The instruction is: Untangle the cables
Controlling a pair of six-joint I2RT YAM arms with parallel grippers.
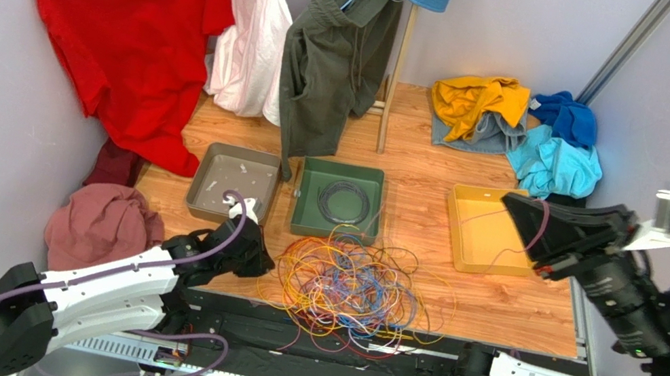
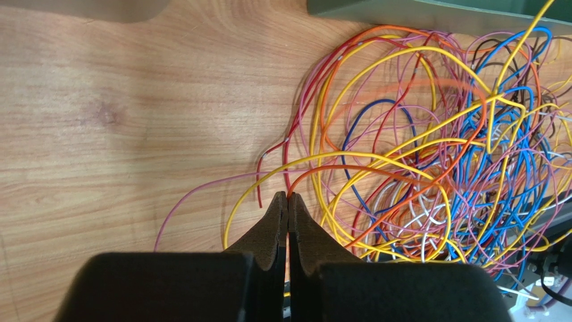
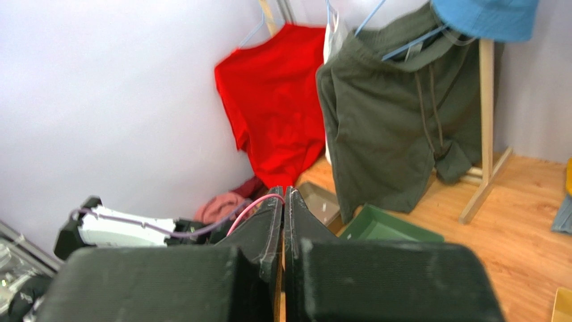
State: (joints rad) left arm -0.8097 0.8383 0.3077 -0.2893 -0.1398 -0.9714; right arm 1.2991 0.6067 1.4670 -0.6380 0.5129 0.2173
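the cables (image 1: 347, 288) lie tangled at the near middle of the table (image 1: 410, 227), the left pincer (image 2: 289, 196) pinched shut on an orange strand (image 2: 296, 184) at the heap's left edge, likely to tease it free, while the right pincer (image 3: 282, 191), closed on a pink strand (image 3: 247, 208), hangs raised over the yellow tray (image 1: 480, 243) at the right.

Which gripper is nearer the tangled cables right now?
Left. The left gripper is at the left edge of the cables, shut on a strand. The right gripper is raised above the yellow tray, off to their right.

Cables (image 1: 347, 288) heaped on table (image 1: 516, 303), just before middle tray (image 1: 345, 168)
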